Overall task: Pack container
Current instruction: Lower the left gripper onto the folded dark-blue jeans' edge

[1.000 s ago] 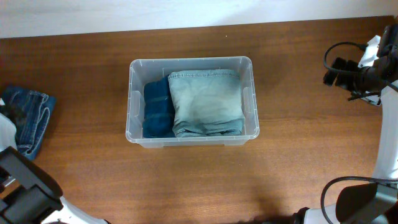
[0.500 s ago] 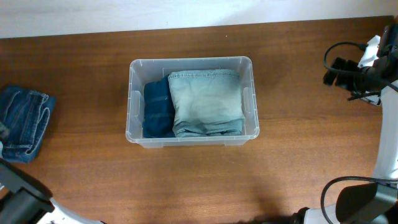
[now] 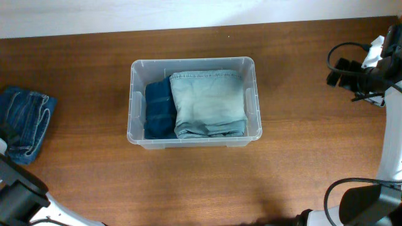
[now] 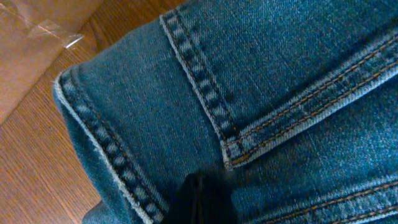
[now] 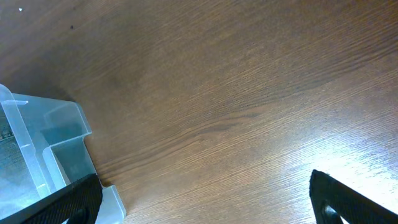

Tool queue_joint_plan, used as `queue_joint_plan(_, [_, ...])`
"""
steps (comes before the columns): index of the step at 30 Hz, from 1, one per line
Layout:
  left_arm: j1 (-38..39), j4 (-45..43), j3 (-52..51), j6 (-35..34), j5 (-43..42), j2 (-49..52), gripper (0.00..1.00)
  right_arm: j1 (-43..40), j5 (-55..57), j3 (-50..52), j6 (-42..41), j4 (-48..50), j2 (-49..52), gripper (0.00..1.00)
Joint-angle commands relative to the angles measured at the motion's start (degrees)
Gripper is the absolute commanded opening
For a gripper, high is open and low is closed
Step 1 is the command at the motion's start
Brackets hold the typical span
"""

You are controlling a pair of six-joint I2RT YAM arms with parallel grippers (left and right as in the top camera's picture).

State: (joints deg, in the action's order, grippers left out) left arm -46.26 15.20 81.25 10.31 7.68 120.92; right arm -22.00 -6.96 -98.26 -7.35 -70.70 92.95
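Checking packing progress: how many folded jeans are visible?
3: dark blue pair and light blue pair in the container; a third pair on the table, left. Others may hide beneath.

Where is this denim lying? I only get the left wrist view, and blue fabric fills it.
Observer: The folded blue jeans lie near the left edge of the table, outside the container.
Operator: Is anything packed yet?
Observer: Yes. Pale folded jeans and a darker blue garment lie side by side inside it.
Operator: And the right arm?
Observer: The right gripper hangs open over bare wood to the right of the container, holding nothing.
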Motion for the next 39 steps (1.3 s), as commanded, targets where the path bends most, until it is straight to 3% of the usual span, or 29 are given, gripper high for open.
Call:
queue_joint_plan(1, [0.0, 3.7, -1.4, 0.9, -1.5, 3.6, 0.02, -0.2, 0.1, -0.4, 0.1, 0.0, -0.4, 0.98])
queue_joint_plan(9, [0.0, 9.6, -1.4, 0.9, -4.9, 3.6, 0.05, -0.2, 0.1, -0.4, 0.1, 0.0, -0.4, 0.99])
queue_joint_plan(19, [0.0, 13.0, -1.4, 0.9, -10.5, 3.6, 0.01, -0.2, 0.1, -0.4, 0.1, 0.0, -0.4, 0.99])
queue_joint_plan(27, [0.0, 18.1, -1.4, 0.7, -21.0, 3.6, 0.01, -0.2, 0.1, -0.4, 0.1, 0.0, -0.4, 0.99])
queue_joint_plan(32, [0.1, 21.2, -1.4, -7.6, -23.6, 3.6, 0.01, -0.2, 0.1, -0.4, 0.1, 0.0, -0.4, 0.99])
queue_joint_plan(39, [1.1, 25.7, -1.4, -8.4, -37.5, 3.6, 0.01, -0.2, 0.1, -0.4, 0.1, 0.0, -0.4, 0.99])
